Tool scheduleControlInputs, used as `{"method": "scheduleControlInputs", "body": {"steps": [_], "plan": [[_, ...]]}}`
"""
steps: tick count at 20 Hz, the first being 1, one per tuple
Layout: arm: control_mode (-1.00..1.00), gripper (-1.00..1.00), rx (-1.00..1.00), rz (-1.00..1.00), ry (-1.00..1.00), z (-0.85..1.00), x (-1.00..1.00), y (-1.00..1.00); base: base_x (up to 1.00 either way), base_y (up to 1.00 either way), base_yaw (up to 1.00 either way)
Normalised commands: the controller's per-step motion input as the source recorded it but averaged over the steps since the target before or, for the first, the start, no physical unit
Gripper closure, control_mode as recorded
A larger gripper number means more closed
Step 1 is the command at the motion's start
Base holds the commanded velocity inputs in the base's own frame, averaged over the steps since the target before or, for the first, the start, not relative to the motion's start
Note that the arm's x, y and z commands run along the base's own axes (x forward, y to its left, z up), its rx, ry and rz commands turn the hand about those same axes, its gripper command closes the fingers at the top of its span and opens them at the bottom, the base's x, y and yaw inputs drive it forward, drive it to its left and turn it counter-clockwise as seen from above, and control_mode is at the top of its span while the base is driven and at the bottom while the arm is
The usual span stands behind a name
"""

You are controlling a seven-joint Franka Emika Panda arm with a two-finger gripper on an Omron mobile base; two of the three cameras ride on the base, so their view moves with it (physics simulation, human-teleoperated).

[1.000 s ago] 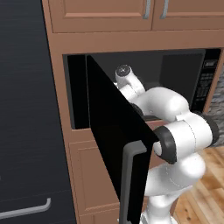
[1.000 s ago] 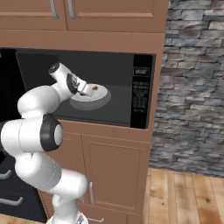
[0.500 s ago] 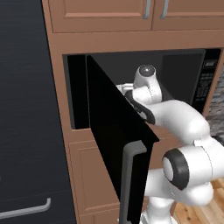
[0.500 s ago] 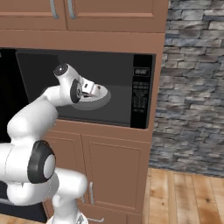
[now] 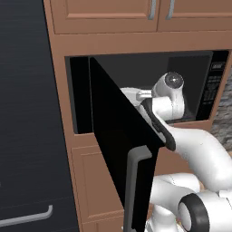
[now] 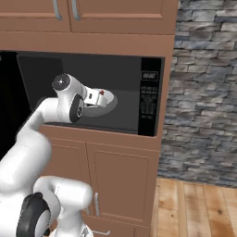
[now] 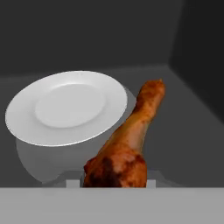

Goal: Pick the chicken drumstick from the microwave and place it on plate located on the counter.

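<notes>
My hand is reaching inside the microwave [image 6: 92,92], and my gripper [image 6: 102,97] is clamping the chicken drumstick [image 7: 127,144] by its thick, dark-crusted end.

The hand view is giving me what the other two are not: the drumstick up close, its fat end sitting right between my fingertips at six o'clock, and its long axis running up toward one o'clock, where the narrow bony end is pointing at the back corner of the dark cavity. It is being carried above the grey floor, just beside the white dish [image 7: 65,107], which is lying toward ten o'clock. The shank is passing just off the dish's rim at three o'clock (whether it is brushing that rim, I cannot tell).

The right base view is showing the open front instead: the control panel [image 6: 149,95] at three o'clock of my hand, the white dish [image 6: 110,101] peeking out past my fingers, and a small reddish speck of the drumstick [image 6: 101,93] at my fingertips.

The left base view is showing the black door [image 5: 122,149] swinging wide toward the camera, its grey handle [image 5: 133,181] at six o'clock, and the door is covering my fingers there.
</notes>
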Motion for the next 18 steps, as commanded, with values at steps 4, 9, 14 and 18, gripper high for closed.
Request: {"method": "scheduleControlInputs", "body": {"steps": [4,9,14,18], "plan": [[-1.00,1.00,0.00,0.14,0.00,0.49,-0.76,0.00,0.00,0.00,0.00],[-1.00,1.00,0.00,0.14,0.00,0.19,-0.95,0.00,0.00,0.00,0.00],[-1.00,1.00,0.00,0.05,0.00,0.01,-1.00,0.00,0.00,0.00,0.00],[-1.00,1.00,-0.01,0.00,0.04,0.19,-0.87,0.19,0.00,0.00,0.00]]}}
